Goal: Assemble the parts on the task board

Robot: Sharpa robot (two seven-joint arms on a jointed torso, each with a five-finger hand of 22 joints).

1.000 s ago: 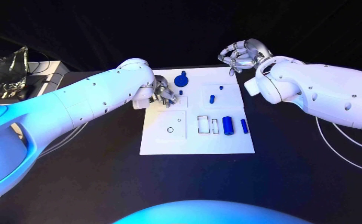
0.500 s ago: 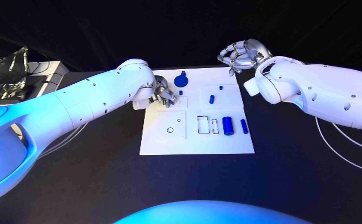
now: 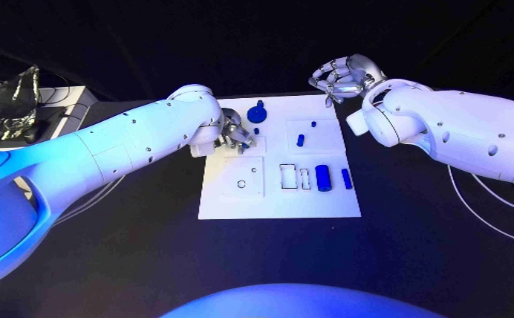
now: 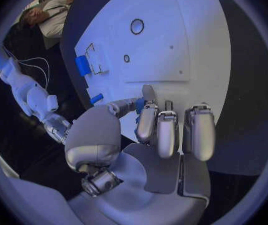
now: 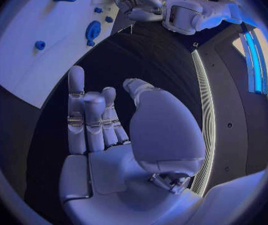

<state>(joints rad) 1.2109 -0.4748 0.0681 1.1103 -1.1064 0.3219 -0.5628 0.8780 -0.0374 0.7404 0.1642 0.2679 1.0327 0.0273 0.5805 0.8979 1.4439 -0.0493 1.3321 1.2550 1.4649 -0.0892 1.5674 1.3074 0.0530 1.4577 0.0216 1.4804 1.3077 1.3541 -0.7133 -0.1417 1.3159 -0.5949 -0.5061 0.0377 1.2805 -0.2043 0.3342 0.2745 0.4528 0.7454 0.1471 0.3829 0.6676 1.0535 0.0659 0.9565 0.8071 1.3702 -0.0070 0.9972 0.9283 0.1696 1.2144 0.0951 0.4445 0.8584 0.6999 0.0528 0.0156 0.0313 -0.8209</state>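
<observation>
The white task board (image 3: 278, 199) lies mid-table. My left hand (image 3: 235, 134) rests over its left far part, fingers curled. In the left wrist view the thumb and a finger of this hand (image 4: 153, 135) pinch a small blue peg (image 4: 139, 105), the peg (image 3: 256, 131) beside a blue round disc (image 3: 257, 114). A short blue cylinder (image 3: 300, 140), a thick blue cylinder (image 3: 324, 177) and a slim one (image 3: 346, 178) lie on the board's right half. My right hand (image 3: 345, 79) hovers past the board's far right corner, fingers loosely bent, holding nothing (image 5: 108, 135).
A crumpled silvery bag (image 3: 21, 99) sits on a grey box at the far left. White cables (image 3: 472, 199) loop on the black table at the right. A ring mark (image 3: 241, 183) and a small white frame (image 3: 289, 177) are on the board's near half.
My left hand's fingers have edged very slightly toward the small peg. The right hand and the loose parts have kept their places.
</observation>
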